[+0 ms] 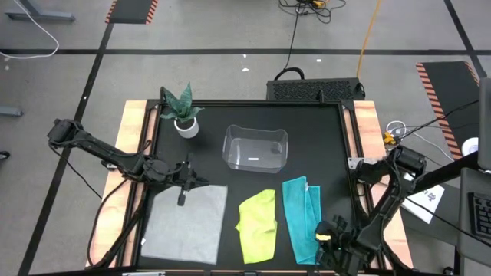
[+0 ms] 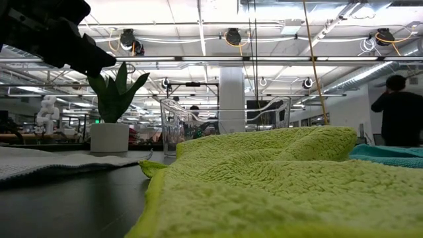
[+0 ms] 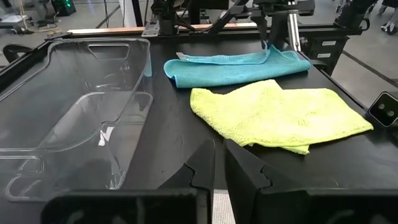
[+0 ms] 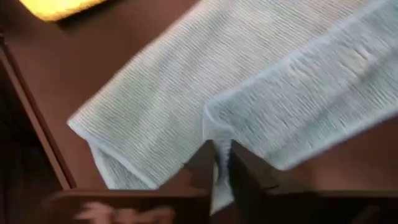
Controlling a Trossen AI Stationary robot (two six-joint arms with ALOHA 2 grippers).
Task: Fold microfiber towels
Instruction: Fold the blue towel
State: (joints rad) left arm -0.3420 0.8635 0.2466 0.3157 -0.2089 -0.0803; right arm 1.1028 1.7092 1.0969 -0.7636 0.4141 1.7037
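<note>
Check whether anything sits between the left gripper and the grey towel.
Nothing visible does. The left gripper hangs, fingers shut, over the far edge of the flat grey towel. The plant pot and clear bin stand farther back, off that path.

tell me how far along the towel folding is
Early to midway. The teal towel already lies doubled over into a narrow strip, and the right gripper is shut on its near edge. The yellow-green towel is loosely doubled and rumpled, not neat. The grey towel lies flat and unfolded, with the shut left gripper at its far edge. Nothing sits in the clear bin.
</note>
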